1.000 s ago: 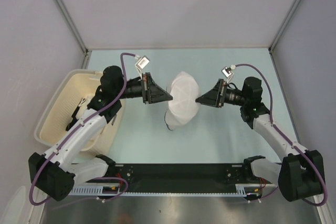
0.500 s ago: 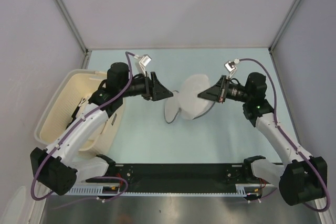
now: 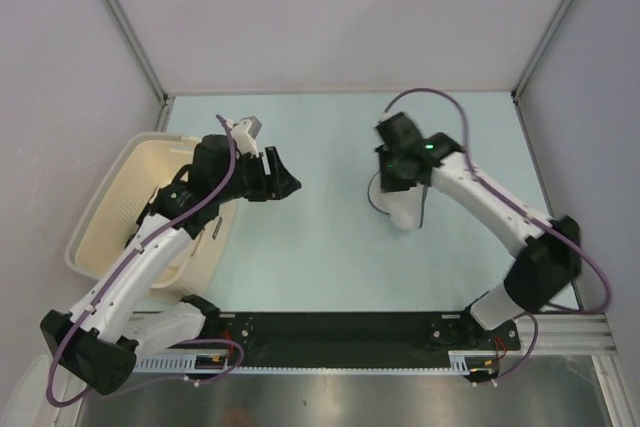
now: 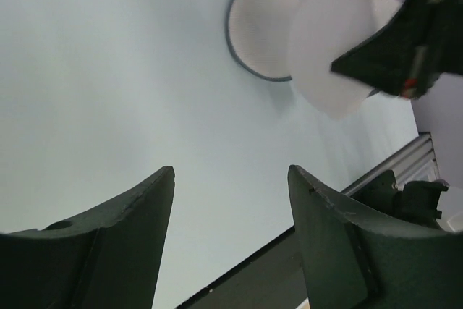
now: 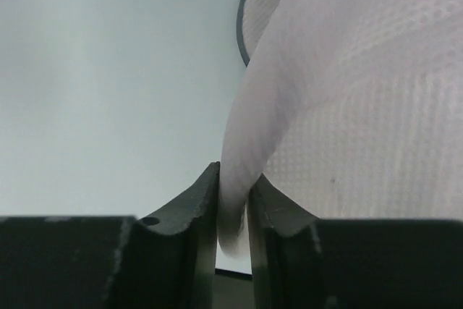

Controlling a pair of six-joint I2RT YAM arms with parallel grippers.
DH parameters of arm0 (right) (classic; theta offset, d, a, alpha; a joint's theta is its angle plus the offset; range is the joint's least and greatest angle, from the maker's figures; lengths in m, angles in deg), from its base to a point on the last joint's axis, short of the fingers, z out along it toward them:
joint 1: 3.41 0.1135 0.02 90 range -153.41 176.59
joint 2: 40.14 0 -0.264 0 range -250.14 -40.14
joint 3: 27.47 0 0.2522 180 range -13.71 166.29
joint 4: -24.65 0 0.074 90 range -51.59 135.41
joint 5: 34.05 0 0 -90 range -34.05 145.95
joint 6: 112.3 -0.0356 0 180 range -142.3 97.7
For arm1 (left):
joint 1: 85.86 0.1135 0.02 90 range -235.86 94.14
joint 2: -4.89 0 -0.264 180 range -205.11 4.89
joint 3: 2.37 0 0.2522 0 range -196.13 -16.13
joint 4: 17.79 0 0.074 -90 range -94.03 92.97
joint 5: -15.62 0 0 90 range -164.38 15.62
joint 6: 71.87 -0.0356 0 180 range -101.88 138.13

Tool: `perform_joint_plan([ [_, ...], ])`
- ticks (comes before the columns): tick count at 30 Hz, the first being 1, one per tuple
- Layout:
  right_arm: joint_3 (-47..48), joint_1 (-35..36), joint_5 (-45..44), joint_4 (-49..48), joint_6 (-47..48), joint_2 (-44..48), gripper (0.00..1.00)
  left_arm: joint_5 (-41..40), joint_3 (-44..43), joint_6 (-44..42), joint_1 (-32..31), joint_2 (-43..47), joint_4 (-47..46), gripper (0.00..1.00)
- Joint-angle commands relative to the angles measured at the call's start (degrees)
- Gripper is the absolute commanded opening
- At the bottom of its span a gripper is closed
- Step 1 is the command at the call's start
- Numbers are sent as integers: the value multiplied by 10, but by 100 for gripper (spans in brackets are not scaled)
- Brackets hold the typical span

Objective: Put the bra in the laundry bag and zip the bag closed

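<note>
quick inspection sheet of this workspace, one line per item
surface: pale blue-green table, no spills or marks seen
job's things: laundry bag right of centre, one mesh half flat on the table, the other lifted; bra cannot be told apart from the bag
clutter: cream slotted basket at the table's left edge
grippers: left gripper open, holding nothing; right gripper shut on the bag's lifted mesh
cables: purple cable arcs over the right arm, another runs along the left arm; no snag seen
surroundings: grey walls with metal frame posts
</note>
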State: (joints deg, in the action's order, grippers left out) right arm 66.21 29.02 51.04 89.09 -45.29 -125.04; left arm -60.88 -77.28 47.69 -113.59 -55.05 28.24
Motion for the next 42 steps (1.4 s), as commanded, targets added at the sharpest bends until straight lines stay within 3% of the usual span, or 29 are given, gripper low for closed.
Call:
perform_joint_plan([
  [1, 81, 157, -185, 95, 4, -116, 34, -91, 15, 30, -2, 46, 52, 69],
  [6, 158, 224, -63, 32, 28, -166, 73, -120, 16, 23, -1, 64, 68, 71],
  [8, 143, 206, 12, 17, 11, -138, 77, -107, 21, 23, -1, 57, 68, 75],
  [14, 31, 108, 102, -37, -51, 23, 98, 16, 39, 23, -3, -12, -23, 82],
  [18, -83, -36, 103, -38, -129, 122, 100, 37, 18, 36, -45, -80, -132, 87],
  [19, -127, -106, 110, -37, -147, 147, 100, 36, 11, 31, -58, -92, -153, 87],
  [22, -220, -221, 167, -69, -149, 189, 100, 7, -27, 33, -108, -158, -209, 88],
  [25, -278, -279, 219, -144, -121, 206, 100, -25, -79, 30, -145, -248, -226, 89],
  [29, -360, -320, 293, -246, -103, 186, 100, -45, -179, 24, -173, -356, -202, 89],
  [34, -388, -320, 300, -354, -106, 135, 100, -71, -268, 13, -187, -487, -149, 84],
  [40, -376, -332, 286, -385, -86, 32, 97, -102, -360, -5, -188, -558, -61, 66],
  [42, -377, -331, 288, -420, -83, 17, 88, -107, -370, -15, -188, -564, -49, 53],
])
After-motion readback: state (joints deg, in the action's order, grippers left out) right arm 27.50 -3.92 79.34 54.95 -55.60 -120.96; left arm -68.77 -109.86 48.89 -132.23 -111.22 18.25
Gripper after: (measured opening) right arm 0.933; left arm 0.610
